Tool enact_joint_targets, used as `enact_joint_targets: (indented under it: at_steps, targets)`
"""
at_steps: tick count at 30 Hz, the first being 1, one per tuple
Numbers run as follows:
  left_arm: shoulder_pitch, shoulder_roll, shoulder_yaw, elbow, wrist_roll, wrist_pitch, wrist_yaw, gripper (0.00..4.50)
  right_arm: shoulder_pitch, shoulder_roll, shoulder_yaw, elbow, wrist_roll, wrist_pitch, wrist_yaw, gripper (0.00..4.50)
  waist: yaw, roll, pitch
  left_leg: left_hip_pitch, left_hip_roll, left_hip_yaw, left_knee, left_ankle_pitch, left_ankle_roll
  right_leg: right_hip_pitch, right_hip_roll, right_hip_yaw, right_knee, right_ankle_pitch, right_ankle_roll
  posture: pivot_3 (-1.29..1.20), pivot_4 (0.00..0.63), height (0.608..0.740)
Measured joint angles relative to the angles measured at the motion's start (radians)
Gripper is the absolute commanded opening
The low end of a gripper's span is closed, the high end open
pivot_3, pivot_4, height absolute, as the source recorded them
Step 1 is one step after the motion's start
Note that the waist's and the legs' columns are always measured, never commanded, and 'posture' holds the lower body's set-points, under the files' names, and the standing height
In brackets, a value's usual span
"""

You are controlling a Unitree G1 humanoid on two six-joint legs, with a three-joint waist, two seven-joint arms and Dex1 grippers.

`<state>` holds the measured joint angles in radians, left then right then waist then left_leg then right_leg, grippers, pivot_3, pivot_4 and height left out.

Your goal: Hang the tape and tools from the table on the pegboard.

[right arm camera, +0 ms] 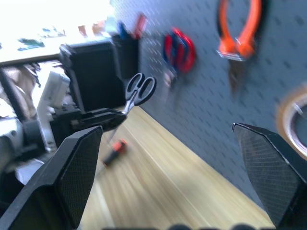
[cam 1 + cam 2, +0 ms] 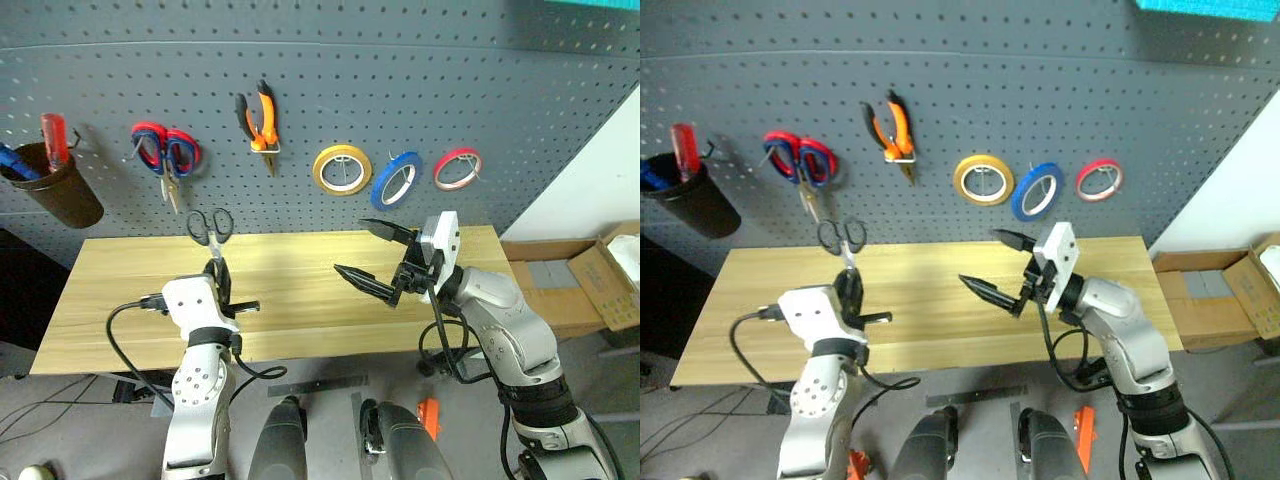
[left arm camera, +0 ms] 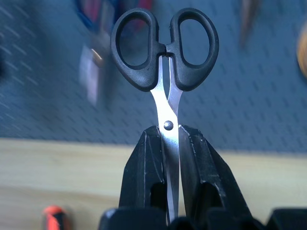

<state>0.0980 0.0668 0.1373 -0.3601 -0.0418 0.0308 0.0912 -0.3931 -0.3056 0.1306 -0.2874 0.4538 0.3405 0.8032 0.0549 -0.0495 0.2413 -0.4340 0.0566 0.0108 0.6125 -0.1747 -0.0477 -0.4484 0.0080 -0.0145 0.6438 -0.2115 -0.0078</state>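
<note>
My left gripper (image 2: 215, 272) is shut on the steel blades of the black-handled scissors (image 2: 210, 228), holding them upright with the handles (image 3: 165, 48) up, in front of the pegboard (image 2: 320, 80). My right gripper (image 2: 377, 257) hangs open over the middle of the table (image 2: 300, 300), pointing left, with nothing between its fingers. The orange-and-black pliers (image 2: 262, 120) and the blue tape (image 2: 396, 180) hang on pegboard hooks. A small orange-handled tool (image 1: 115, 152) lies on the table near my left gripper.
Red-and-blue scissors (image 2: 165, 150), a yellow tape roll (image 2: 342, 170) and a red tape roll (image 2: 458, 168) also hang on the board. A brown cup (image 2: 62, 188) holding a red-handled tool hangs at the far left. Cardboard boxes (image 2: 585, 285) stand right of the table.
</note>
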Motion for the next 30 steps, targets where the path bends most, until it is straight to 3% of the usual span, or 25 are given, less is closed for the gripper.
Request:
enact_joint_targets:
  at_steps: [5, 14, 30]
  targets:
    - [-0.021, 0.0, 0.066, -0.02, -0.008, -0.038, 0.017, 0.1, -0.032, 0.015, 0.001, 0.019, 0.019, -0.001, 0.007, 4.5, 0.019, -0.001, -0.026, 0.003, 0.001, -0.001, 0.001, 0.0, 0.0, 0.004, 0.001, -0.001, 0.0, 0.0, -0.001, 0.26, 0.102, 0.74]
    - [-0.319, 0.165, 0.182, 0.218, -0.101, -0.024, -0.064, 0.1, -0.167, 0.109, 0.033, 0.15, -0.035, -0.053, -0.018, 4.5, 0.034, -0.001, -0.06, 0.003, 0.007, -0.003, 0.011, 0.0, 0.0, 0.008, 0.008, -0.007, 0.001, 0.006, -0.005, 0.25, 0.08, 0.74]
    - [-0.466, 0.214, 0.179, 0.431, -0.165, -0.015, -0.175, 0.1, -0.175, 0.116, 0.032, 0.168, -0.08, -0.072, -0.068, 4.5, 0.032, -0.003, -0.068, 0.003, 0.007, -0.001, 0.014, 0.0, 0.0, 0.008, 0.007, -0.004, 0.003, 0.008, -0.005, 0.2, 0.086, 0.74]
